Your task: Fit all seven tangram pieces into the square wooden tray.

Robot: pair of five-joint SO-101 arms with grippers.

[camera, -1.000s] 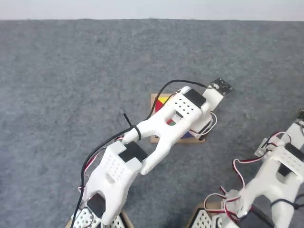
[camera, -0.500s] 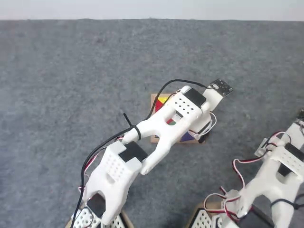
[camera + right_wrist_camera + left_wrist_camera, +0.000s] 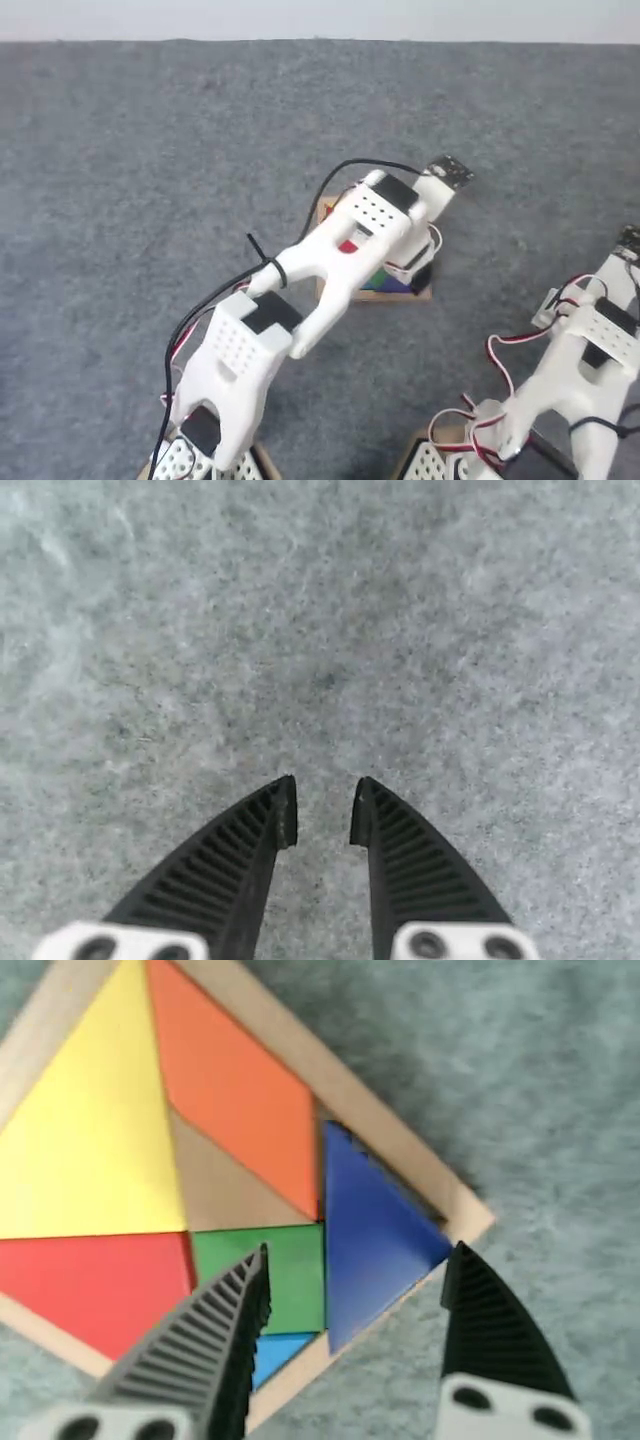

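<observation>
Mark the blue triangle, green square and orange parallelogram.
blue triangle point(image 3: 375, 1230), left wrist view, middle of its face.
green square point(image 3: 288, 1268), left wrist view, bare part of its face.
orange parallelogram point(image 3: 235, 1090), left wrist view, middle of its face.

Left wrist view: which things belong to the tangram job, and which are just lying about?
Job: tray, yellow triangle, orange parallelogram, red piece, green square, dark blue triangle, light blue piece, left pincer.
Lying about: grey mat.

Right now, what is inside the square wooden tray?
In the tray: yellow triangle, orange piece, dark blue triangle, green square, red piece, light blue piece, tan triangle (piece or gap, unclear). Fingers hide the rest.
</observation>
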